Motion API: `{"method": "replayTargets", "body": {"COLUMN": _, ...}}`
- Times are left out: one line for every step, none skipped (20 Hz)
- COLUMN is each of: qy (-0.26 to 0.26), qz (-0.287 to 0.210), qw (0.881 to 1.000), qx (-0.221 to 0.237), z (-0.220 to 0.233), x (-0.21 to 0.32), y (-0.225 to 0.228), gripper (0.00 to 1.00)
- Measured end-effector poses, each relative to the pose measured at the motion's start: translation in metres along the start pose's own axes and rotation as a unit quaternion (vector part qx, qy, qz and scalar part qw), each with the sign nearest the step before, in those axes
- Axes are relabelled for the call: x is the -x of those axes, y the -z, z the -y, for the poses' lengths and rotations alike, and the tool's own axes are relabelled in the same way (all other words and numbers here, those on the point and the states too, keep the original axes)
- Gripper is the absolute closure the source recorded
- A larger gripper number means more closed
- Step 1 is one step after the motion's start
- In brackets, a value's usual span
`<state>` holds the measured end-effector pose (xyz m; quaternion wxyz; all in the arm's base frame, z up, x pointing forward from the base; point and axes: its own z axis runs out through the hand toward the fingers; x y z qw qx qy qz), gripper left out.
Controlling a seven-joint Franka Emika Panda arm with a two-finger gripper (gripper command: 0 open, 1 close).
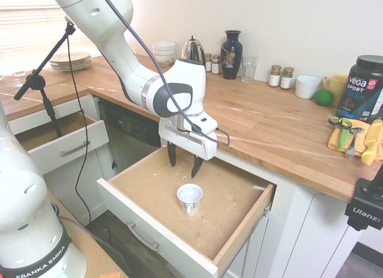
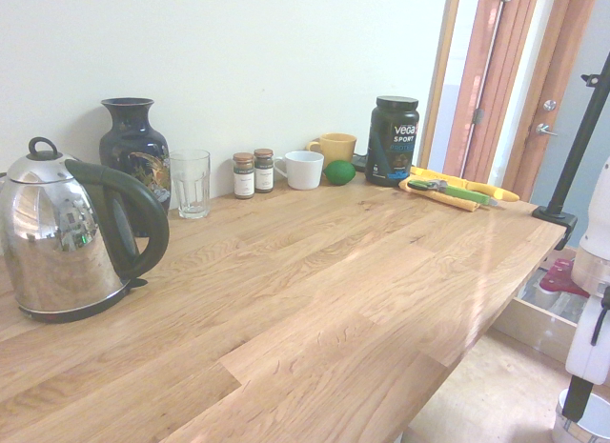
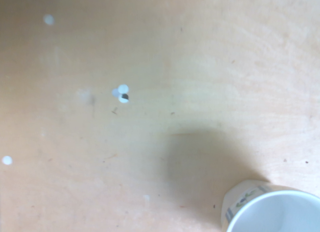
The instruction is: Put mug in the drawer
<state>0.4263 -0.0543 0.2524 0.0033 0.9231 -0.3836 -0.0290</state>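
Standing upright on the brown wooden bottom of the open drawer [image 1: 236,227], the mug [image 1: 190,198] appears in the first exterior view as a small tapered cup with a white rim and inside and a white printed body. The gripper [image 1: 184,161] hangs just above and slightly behind it, its two dark fingers spread apart with nothing between them and clear of the rim. So the mug looks already delivered and let go. A smaller drawer [image 1: 63,140] is open further along the counter.

From the second exterior view, the counter [image 2: 315,291] fills most of the picture, carrying a kettle [image 2: 71,238], a vase [image 2: 133,148], a glass [image 2: 191,183], a plain white cup [image 2: 304,170] and a yellow cup [image 2: 334,148]. Only a curved bit of the mug's pale rim [image 2: 583,426] shows at the lower right corner, below the counter edge, with a dark finger of the gripper reaching down towards it; whether they touch cannot be told here.

Close up in the wrist view, the mug [image 3: 272,209] sits at the lower edge on the drawer floor [image 3: 125,67], white inside, with a faint printed band under the rim.

As a judgement, the mug seems light, stiff and breakable, with a glossy wall that could slip. If it had to be taken up again, one finger inside and one outside the rim, or a pinch across the narrower lower body, looks safest, squeezed gently.
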Motion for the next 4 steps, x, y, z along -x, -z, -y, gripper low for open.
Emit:
{"method": "replayTargets", "body": {"qy": -0.001, "qz": -0.002, "qw": 1.0, "qx": -0.002, "z": -0.0003, "x": -0.0001, "y": 0.0028, "gripper": 0.0}}
{"method": "replayTargets", "body": {"qy": -0.001, "qz": -0.003, "qw": 1.0, "qx": -0.003, "z": -0.0005, "x": -0.0005, "y": 0.0042, "gripper": 0.0}}
{"method": "replayTargets", "body": {"qy": -0.002, "qz": -0.003, "qw": 1.0, "qx": -0.003, "z": -0.0012, "x": -0.0011, "y": 0.0044, "gripper": 0.0}}
{"method": "replayTargets", "body": {"qy": -0.004, "qz": -0.003, "qw": 1.0, "qx": -0.003, "z": -0.0021, "x": -0.0017, "y": 0.0043, "gripper": 0.0}}
